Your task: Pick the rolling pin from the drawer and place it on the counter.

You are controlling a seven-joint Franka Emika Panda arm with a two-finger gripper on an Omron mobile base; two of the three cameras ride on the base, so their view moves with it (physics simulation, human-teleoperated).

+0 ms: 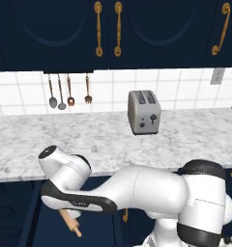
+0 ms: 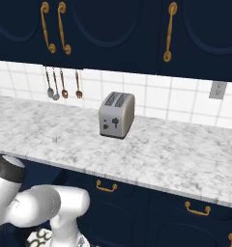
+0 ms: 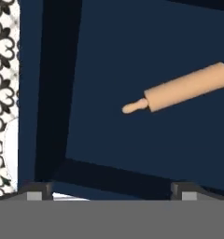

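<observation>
The pin point(image 3: 186, 88) lies flat on the floor of the open drawer point(image 3: 109, 56), up and to the right of the gripper point(image 3: 110, 190). The gripper is wide open and holds nothing. I think it should slide over until the fat middle of the pin sits between its tips, turn to cross it, then go down and close. The desk point(image 1: 103, 140) waits above.

The pin point(image 3: 186, 88) looks like smooth matt wood, light brown (its handle paler). The drawer point(image 3: 132, 56) is flat, matt navy inside. The desk point(image 1: 113, 140) is veined white-grey marble with a dull sheen. The toaster point(image 1: 144, 112) looks like brushed grey metal; the cabinet handles point(image 1: 98, 29) brassy.
</observation>
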